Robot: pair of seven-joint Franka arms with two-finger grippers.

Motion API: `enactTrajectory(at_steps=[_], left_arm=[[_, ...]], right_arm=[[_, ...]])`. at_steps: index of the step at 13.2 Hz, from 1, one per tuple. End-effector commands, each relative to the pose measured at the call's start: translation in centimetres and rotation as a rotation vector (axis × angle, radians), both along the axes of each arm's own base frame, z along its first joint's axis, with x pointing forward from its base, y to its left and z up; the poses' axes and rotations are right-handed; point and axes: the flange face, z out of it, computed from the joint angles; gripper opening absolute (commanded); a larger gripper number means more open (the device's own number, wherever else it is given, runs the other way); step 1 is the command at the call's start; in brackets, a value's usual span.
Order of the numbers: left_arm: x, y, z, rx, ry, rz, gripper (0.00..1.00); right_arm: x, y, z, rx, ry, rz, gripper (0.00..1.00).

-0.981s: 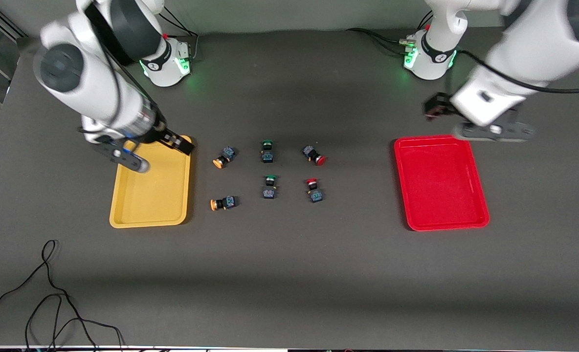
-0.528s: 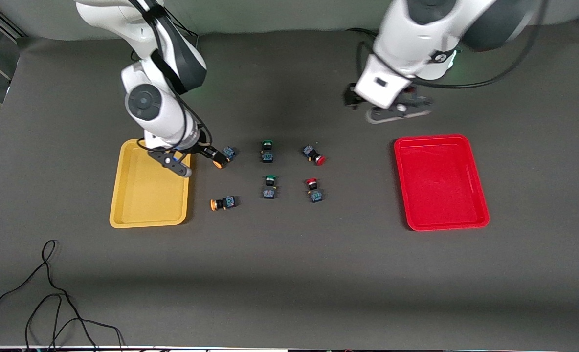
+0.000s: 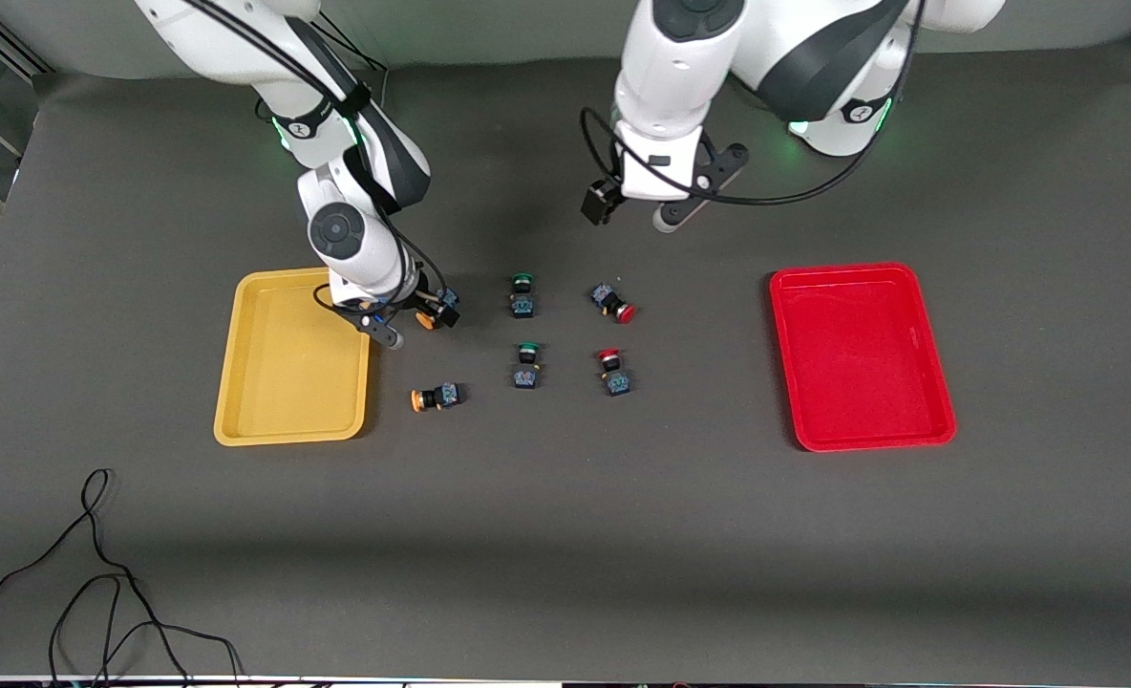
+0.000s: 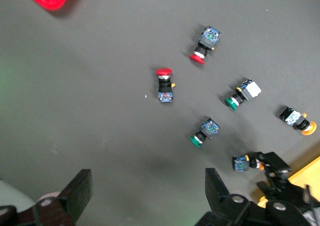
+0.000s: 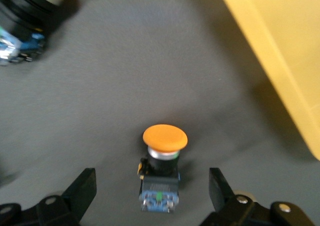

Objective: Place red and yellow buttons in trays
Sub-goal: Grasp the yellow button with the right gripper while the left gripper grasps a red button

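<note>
Hovering wide open, the right gripper (image 3: 415,323) straddles a yellow button (image 5: 161,167) beside the yellow tray (image 3: 290,420), mid-frame; left gripper (image 3: 634,208), also spread, hangs above the counter (image 3: 565,535).

Gray table (image 3: 565,535): six buttons (image 3: 526,366), two trays (image 3: 293,420).

My right tool (image 3: 411,320) is low over a yellow button (image 3: 429,316) just beside the yellow tray (image 3: 290,420). My left tool (image 3: 634,210) hangs over bare desk (image 3: 565,535) w/ red tray (image 3: 871,435) toward its end. Other buttons lie btwn trays.
</note>
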Motion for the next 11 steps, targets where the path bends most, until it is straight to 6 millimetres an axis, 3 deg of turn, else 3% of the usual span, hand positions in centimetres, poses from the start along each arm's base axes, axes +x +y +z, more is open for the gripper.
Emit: enactTrajectory(at_steps=[1, 2, 3, 5, 6, 8, 11], left_arm=[[-0.3, -2.4, -3.9, 0.032, -0.005, 0.028, 1.0], [-0.2, -2.8, -6.1, 0.046, -0.007, 0.019, 1.0], [-0.1, -2.9, -8.7, 0.065, -0.017, 0.011, 1.0], [-1.8, -3.7, -13.7, 0.087, -0.041, -0.03, 1.0], [-2.5, -3.5, -15.9, 0.087, -0.064, -0.029, 1.0], [-2.8, -3.4, -20.1, 0.117, -0.096, -0.018, 1.0], [-2.5, -3.7, -24.5, 0.146, -0.105, -0.016, 1.0]], right_arm=[[-0.5, 1.2, -2.3, 0.002, 0.008, -0.035, 0.98], [-0.6, 1.2, -2.4, 0.0, 0.012, -0.035, 0.89], [-0.7, 1.2, -2.3, -0.003, 0.018, -0.034, 0.72], [-0.6, 1.1, -2.2, -0.008, 0.028, -0.035, 0.3], [-0.5, 1.1, -2.0, -0.007, 0.027, -0.031, 0.18], [0.1, 0.8, -0.6, -0.011, 0.028, -0.03, 0.13], [2.8, -0.3, 5.9, -0.027, 0.052, -0.049, 0.13]])
